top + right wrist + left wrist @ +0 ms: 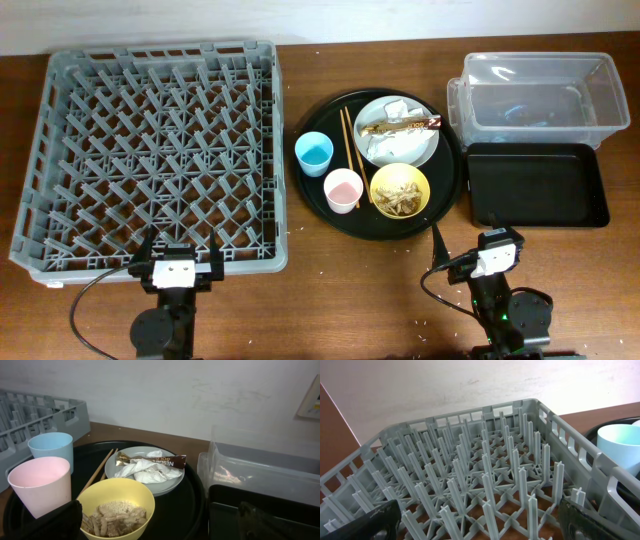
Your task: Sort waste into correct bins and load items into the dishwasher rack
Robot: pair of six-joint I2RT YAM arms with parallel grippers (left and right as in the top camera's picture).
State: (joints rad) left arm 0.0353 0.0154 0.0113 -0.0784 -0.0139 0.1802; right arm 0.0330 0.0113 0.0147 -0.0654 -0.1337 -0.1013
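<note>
The grey dishwasher rack (155, 150) fills the left of the table and holds nothing. On a round black tray (325, 215) sit a blue cup (313, 153), a pink cup (343, 190), a yellow bowl (400, 190) of tan food scraps (117, 515), wooden chopsticks (349, 140), and a grey-green plate (420, 150) with white napkins (147, 471) and a gold-brown wrapper (400, 125). The clear tub (540, 95) and shallow black tray (537, 185) stand at the right. My left gripper (480, 527) is open at the rack's near edge. My right gripper (160, 525) is open just before the shallow black tray's left end.
The brown wooden table (330, 300) carries small crumbs near its front. A pale wall runs behind the table. The rack's corner (75, 410) shows at the left of the right wrist view, and the blue cup (620, 445) shows at the right of the left wrist view.
</note>
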